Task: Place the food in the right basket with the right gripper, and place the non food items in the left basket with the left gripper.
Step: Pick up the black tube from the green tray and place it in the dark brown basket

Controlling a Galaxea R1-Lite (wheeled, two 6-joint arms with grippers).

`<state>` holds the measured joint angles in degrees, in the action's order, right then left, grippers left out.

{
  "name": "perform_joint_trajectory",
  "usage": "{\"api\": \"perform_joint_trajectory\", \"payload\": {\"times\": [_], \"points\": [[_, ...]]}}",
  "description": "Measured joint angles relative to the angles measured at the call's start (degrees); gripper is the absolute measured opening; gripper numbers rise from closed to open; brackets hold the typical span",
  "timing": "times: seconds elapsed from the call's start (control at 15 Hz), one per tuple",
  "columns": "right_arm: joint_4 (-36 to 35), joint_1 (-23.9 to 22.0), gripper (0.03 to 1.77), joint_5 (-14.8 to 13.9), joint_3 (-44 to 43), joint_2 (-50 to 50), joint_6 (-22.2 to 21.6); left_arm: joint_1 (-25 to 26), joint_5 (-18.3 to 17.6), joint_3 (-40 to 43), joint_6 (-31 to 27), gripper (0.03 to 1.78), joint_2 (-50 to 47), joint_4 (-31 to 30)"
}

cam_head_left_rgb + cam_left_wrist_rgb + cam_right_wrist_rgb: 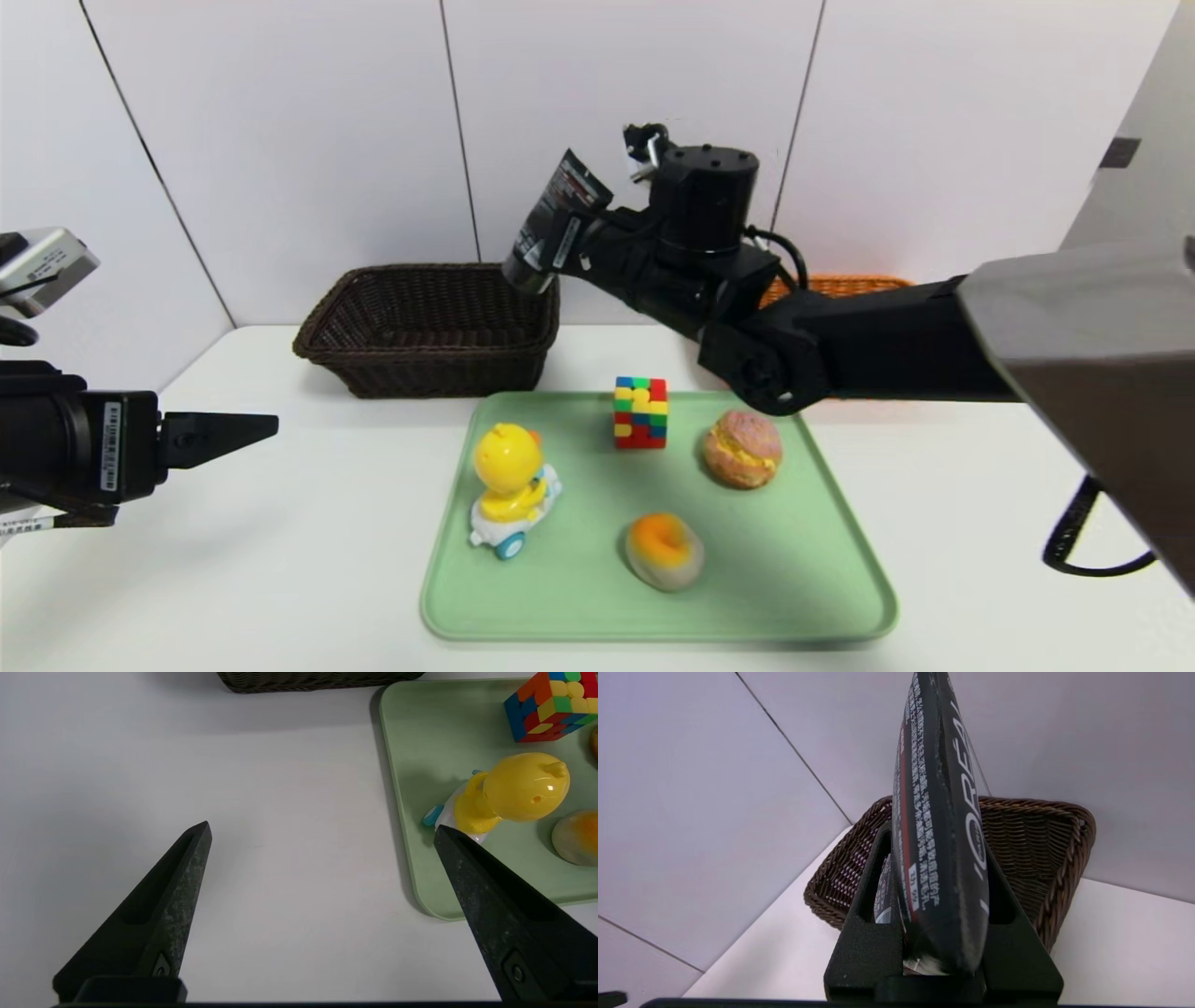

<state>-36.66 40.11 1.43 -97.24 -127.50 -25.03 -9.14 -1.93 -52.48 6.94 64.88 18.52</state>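
My right gripper (577, 245) is shut on the black squeeze tube (557, 224), held tilted in the air above the right rim of the dark brown left basket (425, 327). In the right wrist view the tube (943, 812) fills the gripper (936, 840), with that basket (1031, 830) behind it. On the green tray (794, 579) stand the duck toy (509, 481), the puzzle cube (640, 412), the pink-topped bun (742, 449) and the orange-centred bun (664, 550). The left gripper (252, 431) hovers open at the far left, off the tray. The orange right basket (854, 283) is mostly hidden behind my right arm.
The left wrist view has bare white table under the open left gripper (322, 828), with the tray edge (411, 765), duck (518, 788) and cube (551, 704) beside it. A black cable (1074, 541) hangs at the right. White wall panels stand close behind both baskets.
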Motion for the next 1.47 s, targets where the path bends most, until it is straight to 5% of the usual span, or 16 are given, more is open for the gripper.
{"api": "perform_joint_trajectory", "payload": {"times": [0.47,0.93,1.2,1.47], "points": [[-1.68,1.48,0.35,-1.58,-13.12,-11.61,0.06,0.0,0.33,0.2,0.04,1.69,-1.76,2.65],[-1.77,1.45,0.36,-2.02,-14.71,-17.02,0.48,-0.04,0.2,0.45,-0.13,1.69,-3.56,4.57],[-1.84,1.48,0.92,-2.17,-14.77,-17.57,2.01,-0.09,0.04,0.34,-0.22,1.69,-3.88,4.44],[-1.27,1.45,1.23,-2.96,-14.75,-14.73,2.1,-0.11,0.0,-2.39,-0.29,1.69,-3.83,4.49]]}}
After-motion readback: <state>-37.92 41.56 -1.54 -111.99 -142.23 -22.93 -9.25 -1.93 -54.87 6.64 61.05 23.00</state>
